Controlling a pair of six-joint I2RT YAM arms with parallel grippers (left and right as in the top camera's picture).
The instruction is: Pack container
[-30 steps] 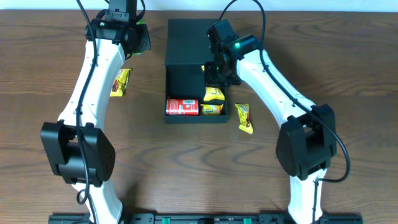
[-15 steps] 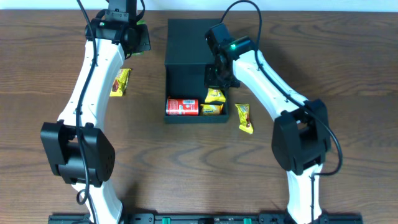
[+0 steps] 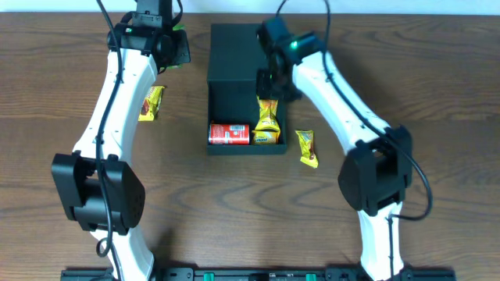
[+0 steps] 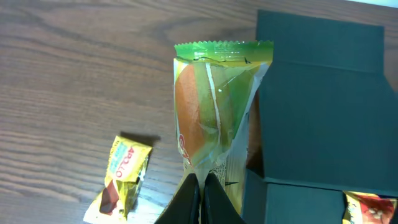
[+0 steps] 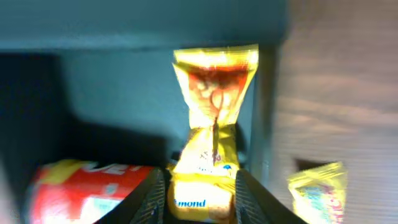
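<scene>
The container [image 3: 234, 55] stands at the middle of the table, close to the far edge, with its open compartment on the near side. A red can [image 3: 228, 134] lies inside at the near left.

The right gripper [image 3: 270, 87] hangs over the container's right side. Its fingers are partly open, having let go of a yellow packet [image 5: 214, 93] that reaches down beside the can.

The left gripper [image 4: 200, 186] is near the far edge, left of the container. Its fingers are pinched tight on the end of a green packet [image 4: 217, 106].

One loose packet [image 3: 151, 103] lies on the table toward the left edge. A second loose packet [image 3: 307, 147] lies just right of the container
</scene>
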